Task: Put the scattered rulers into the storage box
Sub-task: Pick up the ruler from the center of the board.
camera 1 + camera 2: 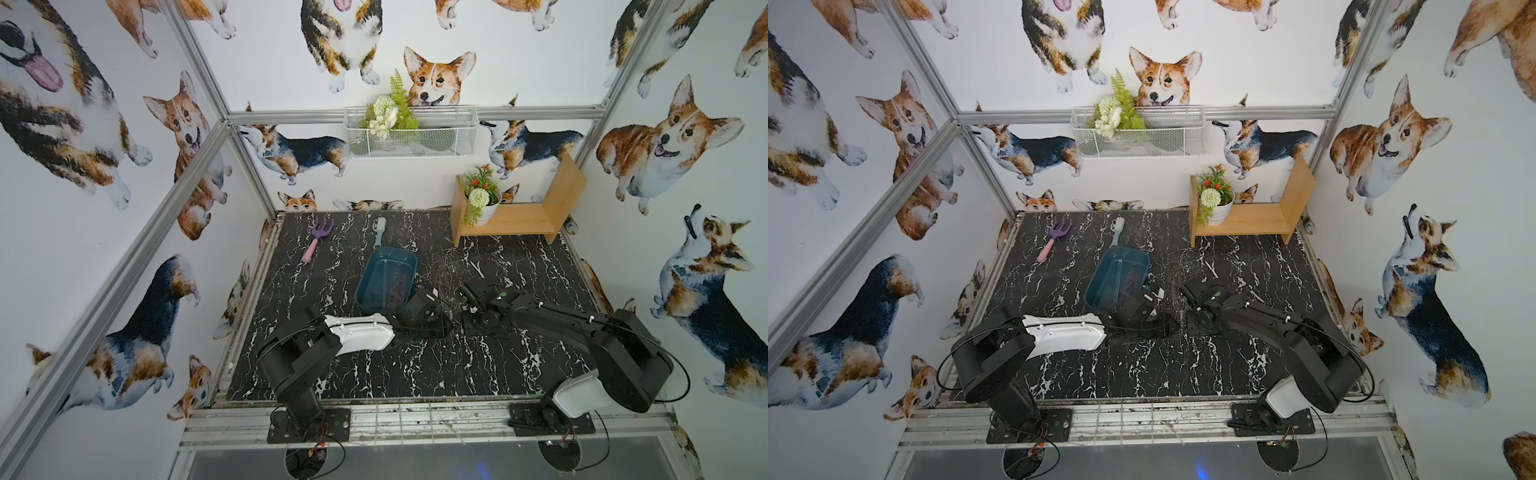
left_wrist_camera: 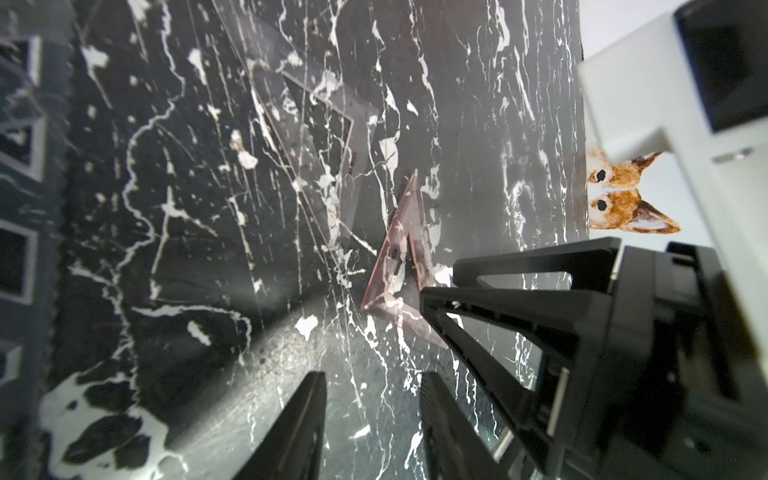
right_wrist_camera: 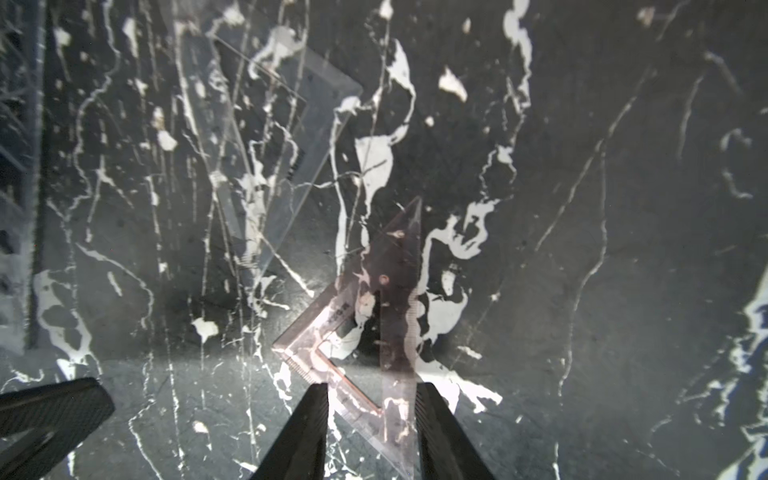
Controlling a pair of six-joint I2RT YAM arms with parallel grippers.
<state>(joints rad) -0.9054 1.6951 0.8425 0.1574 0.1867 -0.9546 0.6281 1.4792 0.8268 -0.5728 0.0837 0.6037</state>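
Note:
The teal storage box (image 1: 409, 254) sits mid-table; faint strips, one clear and one reddish ruler (image 1: 398, 286), lie inside it. Two see-through triangular rulers lie flat on the marble just right of the box. The clear triangle (image 3: 320, 137) is farther out, also in the left wrist view (image 2: 363, 141). The reddish triangle (image 3: 395, 299) (image 2: 409, 232) has one corner between the fingers of my right gripper (image 3: 372, 388) (image 1: 463, 297), whose jaws stand apart over it. My left gripper (image 2: 372, 378) (image 1: 434, 293) hovers beside it at the box's near right corner, open and empty.
A purple-and-pink toy rake (image 1: 316, 241) and a pale green brush (image 1: 379, 232) lie at the back left. A wooden shelf (image 1: 519, 220) with a flower pot (image 1: 482, 203) stands at the back right. A white wire basket (image 1: 411, 137) hangs on the back wall.

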